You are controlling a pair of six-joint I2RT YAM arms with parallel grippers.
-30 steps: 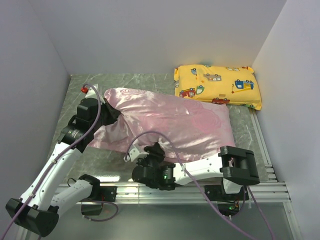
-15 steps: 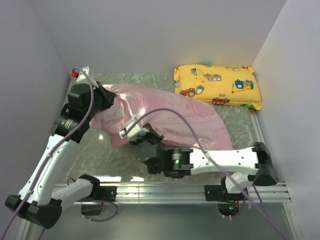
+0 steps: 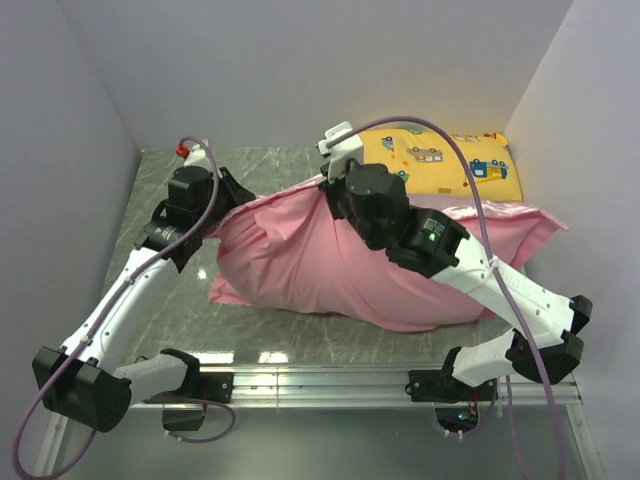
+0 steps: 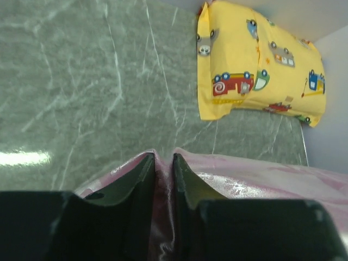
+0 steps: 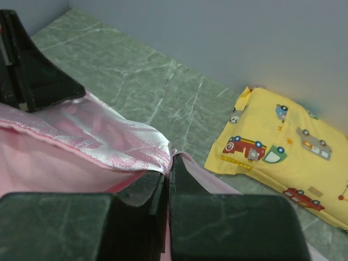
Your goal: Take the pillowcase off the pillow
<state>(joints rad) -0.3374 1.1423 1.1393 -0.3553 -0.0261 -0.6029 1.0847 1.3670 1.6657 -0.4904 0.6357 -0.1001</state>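
Pillowcase (image 3: 300, 270) billows pink over the green marbled tabletop (image 3: 270, 165); left gripper (image 4: 163, 160) and right gripper (image 5: 167, 168) each pinch its top edge. Grey walls (image 3: 300, 70) surround; yellow vehicle-print pillow (image 3: 450, 170) upper right.

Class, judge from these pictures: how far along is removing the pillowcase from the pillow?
Done: both grips made. The left gripper and right gripper are each shut on the edge of the pillowcase, held above the table. In hand: apparently spreading that opening. Left: only handling the empty case; the case hangs loose and the yellow pillow shows, so it seems already out.
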